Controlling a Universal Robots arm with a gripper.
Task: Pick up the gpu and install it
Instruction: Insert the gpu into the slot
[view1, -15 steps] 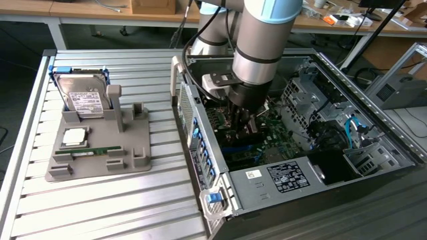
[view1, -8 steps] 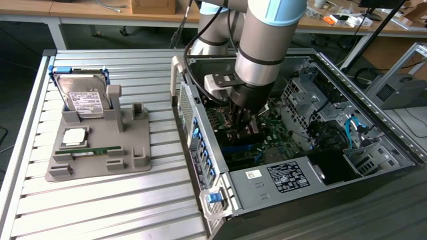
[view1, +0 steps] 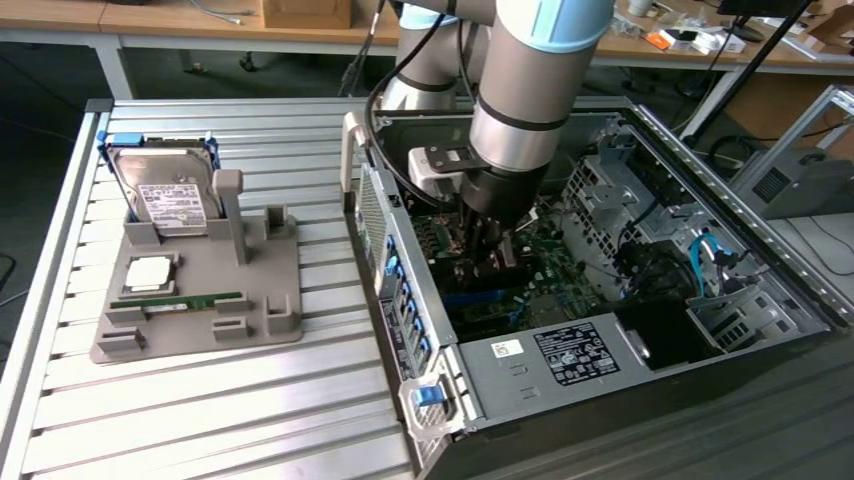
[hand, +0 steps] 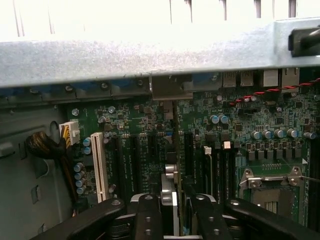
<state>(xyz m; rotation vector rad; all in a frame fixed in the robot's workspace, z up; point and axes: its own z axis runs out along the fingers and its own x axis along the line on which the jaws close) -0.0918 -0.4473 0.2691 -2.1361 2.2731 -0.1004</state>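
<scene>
The arm reaches down into the open computer case (view1: 747, 250), which lies on its side on the slatted desk (view1: 200, 420) so that the motherboard (hand: 130, 125) faces up and the slots can be reached from above. The pincer (hand: 172, 207) is low over the board, and in the wrist view its two dark fingers (hand: 147, 215) pinch a thin card seen edge-on, with a silvery metal edge: this I take to be the gpu (hand: 169, 187). It is held upright, its long edge running along the row of dark expansion slots, which is how it would have to stand to be pressed into one. Whether its lower edge already touches a slot I cannot tell, since the fingers hide the contact.

On the exterior view's left, well apart from the case, a grey holder tray (view1: 200, 300) keeps the spare parts in moulded seats, so each sits in a known pose for picking. On it I count one hard drive (view1: 167, 195) standing upright at the far end (silver, with a white label), one square processor (view1: 150, 272) lying flat, and one slim green memory stick (view1: 187, 299) lying on edge in its groove. Several seats on the tray's right side stand vacant.

Inside the case the wrist view shows one white slot (hand: 99, 165) beside several dark ones, one open processor socket (hand: 270, 190), and one power supply (view1: 587, 350) shows at the near end in the exterior view
</scene>
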